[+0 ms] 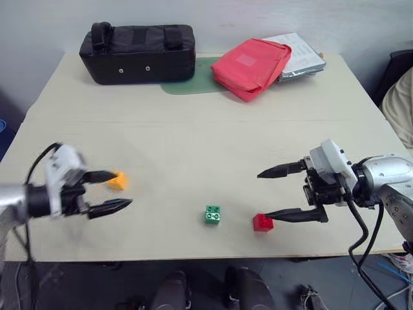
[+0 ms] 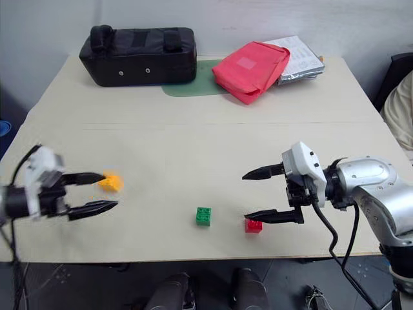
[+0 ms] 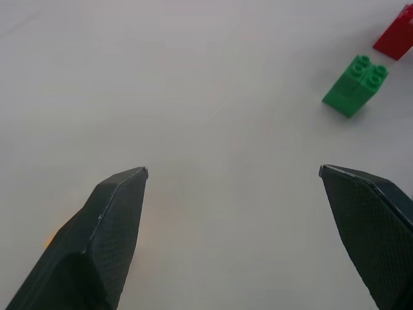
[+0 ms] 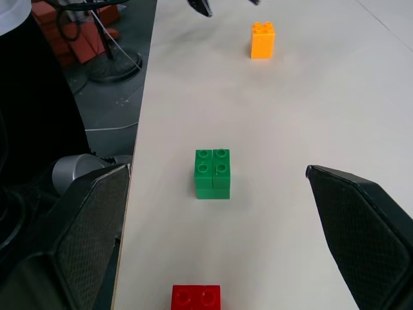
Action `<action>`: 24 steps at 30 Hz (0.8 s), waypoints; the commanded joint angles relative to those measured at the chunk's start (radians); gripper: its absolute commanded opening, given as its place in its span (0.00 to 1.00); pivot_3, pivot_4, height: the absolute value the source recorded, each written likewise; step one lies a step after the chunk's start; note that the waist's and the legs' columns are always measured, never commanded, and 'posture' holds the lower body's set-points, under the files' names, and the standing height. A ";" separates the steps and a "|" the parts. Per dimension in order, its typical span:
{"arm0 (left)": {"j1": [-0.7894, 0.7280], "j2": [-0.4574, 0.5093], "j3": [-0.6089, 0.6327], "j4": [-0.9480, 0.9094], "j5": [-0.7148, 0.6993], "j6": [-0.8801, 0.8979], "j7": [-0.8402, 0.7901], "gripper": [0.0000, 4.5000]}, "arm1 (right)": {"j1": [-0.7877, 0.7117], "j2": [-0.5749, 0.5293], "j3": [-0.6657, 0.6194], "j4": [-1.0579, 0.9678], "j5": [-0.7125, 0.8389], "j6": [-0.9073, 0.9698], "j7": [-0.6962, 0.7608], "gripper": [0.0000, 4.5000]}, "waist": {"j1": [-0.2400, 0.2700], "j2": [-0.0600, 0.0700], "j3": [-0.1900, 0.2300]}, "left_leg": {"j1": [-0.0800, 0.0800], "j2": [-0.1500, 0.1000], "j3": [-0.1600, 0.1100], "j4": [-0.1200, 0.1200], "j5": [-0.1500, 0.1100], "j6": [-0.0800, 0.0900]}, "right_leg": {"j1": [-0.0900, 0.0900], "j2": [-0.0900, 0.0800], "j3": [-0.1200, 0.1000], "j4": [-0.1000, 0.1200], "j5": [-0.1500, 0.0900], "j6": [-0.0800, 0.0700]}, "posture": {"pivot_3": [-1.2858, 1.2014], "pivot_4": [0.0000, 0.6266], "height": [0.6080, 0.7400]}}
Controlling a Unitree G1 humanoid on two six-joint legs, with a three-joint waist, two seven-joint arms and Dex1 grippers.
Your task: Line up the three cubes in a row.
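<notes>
With both hands spread wide and empty — the left hand (image 1: 115, 191), the right hand (image 1: 266, 194) — we judged the orange-yellow cube (image 1: 117, 180), well left of the green cube (image 1: 213, 214) and red cube (image 1: 262, 222), needed a centred, square pinch.

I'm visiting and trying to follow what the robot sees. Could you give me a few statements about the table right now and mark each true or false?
1. The green cube sits between the red cube and the orange cube. True.
2. The left gripper holds the orange cube. False: its jaws are open and empty, the cube just beside one fingertip.
3. The right gripper is open. True.
4. The cubes are stacked. False: each stands apart on the table.
5. A black bag lies at the table's far side. True.
</notes>
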 commanded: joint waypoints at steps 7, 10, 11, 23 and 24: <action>0.446 -0.180 0.307 0.047 0.077 -0.235 0.033 1.00 | -0.103 0.036 0.026 0.076 -0.025 -0.017 0.049 1.00 | 0.010 0.000 0.000 | 0.001 0.000 0.000 -0.004 -0.004 -0.007 | -0.003 -0.001 0.000 0.001 -0.001 -0.003 | 0.52 0.24 1.00; 0.361 -0.174 0.247 0.043 0.042 -0.197 0.115 1.00 | -0.103 0.037 0.024 0.076 -0.032 -0.019 0.051 1.00 | 0.021 0.000 0.000 | 0.001 0.000 0.000 -0.004 -0.005 -0.007 | -0.004 -0.002 0.000 0.002 -0.002 -0.004 | 0.52 0.24 1.00; 0.326 -0.168 0.232 0.038 0.025 -0.172 0.143 1.00 | -0.102 0.037 0.023 0.074 -0.033 -0.019 0.049 1.00 | 0.027 0.001 0.000 | 0.001 0.000 0.000 -0.004 -0.005 -0.007 | -0.004 -0.002 0.001 0.002 -0.002 -0.004 | 0.52 0.24 1.00; -0.194 -0.152 -0.098 -0.001 0.000 0.257 0.584 1.00 | -0.049 0.049 -0.005 0.008 -0.018 -0.001 0.004 1.00 | 0.001 0.000 0.000 | 0.000 0.000 0.002 -0.006 -0.001 -0.003 | -0.005 0.000 0.001 0.006 -0.001 -0.003 | 0.52 0.24 1.00; -0.230 -0.154 -0.137 0.000 0.004 0.285 0.609 1.00 | -0.047 0.052 -0.005 0.004 -0.018 -0.001 -0.002 1.00 | -0.002 0.000 0.000 | 0.000 0.000 0.003 -0.006 -0.001 -0.003 | -0.005 0.000 0.001 0.007 -0.001 -0.003 | 0.52 0.24 1.00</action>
